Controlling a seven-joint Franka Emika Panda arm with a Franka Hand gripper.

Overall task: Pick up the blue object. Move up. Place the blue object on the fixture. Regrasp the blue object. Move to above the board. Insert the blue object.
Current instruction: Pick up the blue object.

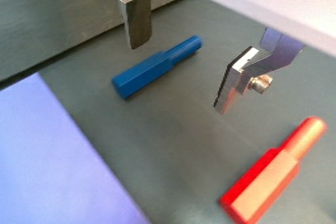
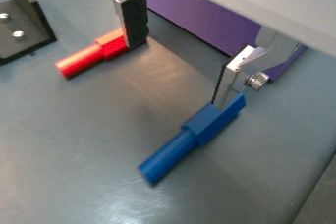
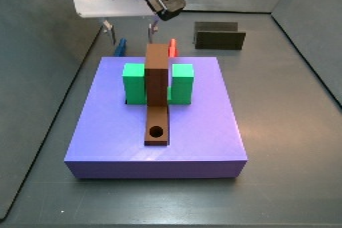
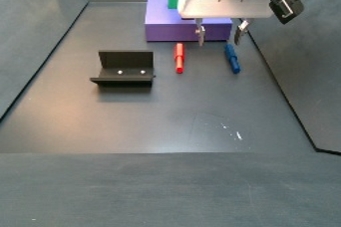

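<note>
Two spread end effector point(image 4: 220, 36) fingers above blue object point(image 4: 232, 56), nothing gripped.

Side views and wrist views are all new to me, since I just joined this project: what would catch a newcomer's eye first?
Likely the large purple board, carrying green blocks and a brown slotted bar. Next, the open gripper hanging low over the dark floor beside the board, with the blue object lying beneath it and not gripped. A red piece lies alongside, and the fixture stands farther off.
</note>
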